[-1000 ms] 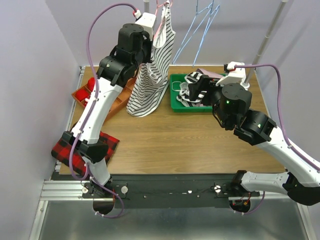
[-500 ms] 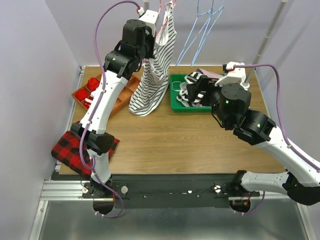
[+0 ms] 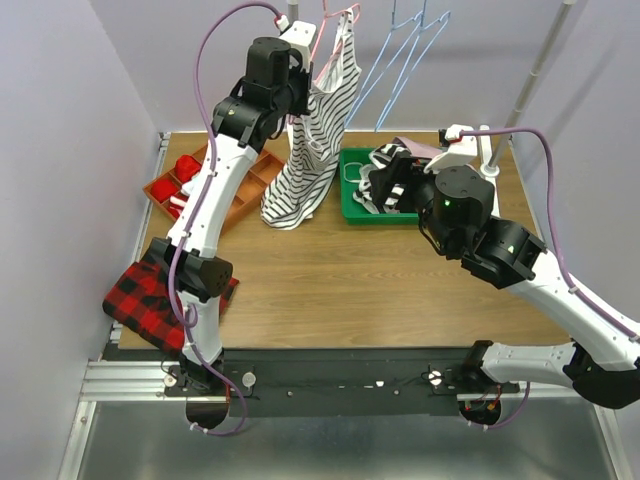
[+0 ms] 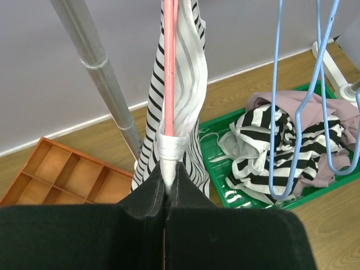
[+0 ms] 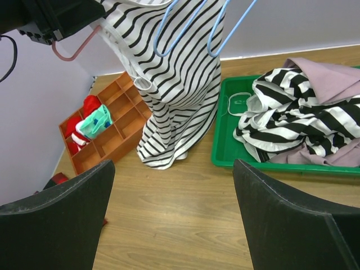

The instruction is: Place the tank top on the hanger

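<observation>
The tank top (image 3: 315,130) is already draped on the hanger (image 4: 170,56), which the left pincer (image 4: 165,185) clenches high; the right pincer (image 5: 173,169) is released, empty; little seems left.

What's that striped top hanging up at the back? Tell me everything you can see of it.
The tank top is white soft cloth with thin dark stripes and narrow straps. It hangs limp on a pink wire hanger, bunched narrow near the top, its hem seemingly brushing the wooden table. The left claw is shut on the hanger just where a strap wraps it.
</observation>
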Available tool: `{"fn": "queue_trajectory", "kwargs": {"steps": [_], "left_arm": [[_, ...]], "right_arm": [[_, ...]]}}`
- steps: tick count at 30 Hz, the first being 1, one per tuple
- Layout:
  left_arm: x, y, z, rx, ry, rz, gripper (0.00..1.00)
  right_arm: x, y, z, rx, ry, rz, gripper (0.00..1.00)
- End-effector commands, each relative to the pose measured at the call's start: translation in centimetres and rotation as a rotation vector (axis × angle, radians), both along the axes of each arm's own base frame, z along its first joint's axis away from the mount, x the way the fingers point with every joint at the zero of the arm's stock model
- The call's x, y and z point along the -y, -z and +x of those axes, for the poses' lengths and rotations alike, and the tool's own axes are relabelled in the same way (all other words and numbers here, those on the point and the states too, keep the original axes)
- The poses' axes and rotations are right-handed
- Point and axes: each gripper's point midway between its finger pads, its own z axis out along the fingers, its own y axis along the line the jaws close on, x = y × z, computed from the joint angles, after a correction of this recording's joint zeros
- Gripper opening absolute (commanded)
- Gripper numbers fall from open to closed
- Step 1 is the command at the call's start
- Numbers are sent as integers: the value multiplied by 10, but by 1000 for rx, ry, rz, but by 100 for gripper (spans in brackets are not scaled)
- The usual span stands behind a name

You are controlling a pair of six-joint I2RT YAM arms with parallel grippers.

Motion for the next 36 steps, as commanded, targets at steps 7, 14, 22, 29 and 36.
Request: {"fn": "queue_trajectory", "kwargs": {"steps": [7,14,22,29,36], "left_arm": [[2,-4,8,10,40,-73,0],[-1,-1,6,2,41,-83,11],[-8,-14,-6,29,37,-84,29],[-19,-47,-30,108,32,-114,73],[-32,-74,-73,141,41,-185,99]], "right_arm": [[-6,5,-1,-14,-16,8,93],[-5,7,-1,-18,-14,6,93],[-3,6,-3,-14,-13,9,93],[1,5,-4,-10,-9,8,93],[4,13,-7,-17,-8,7,93]]}}
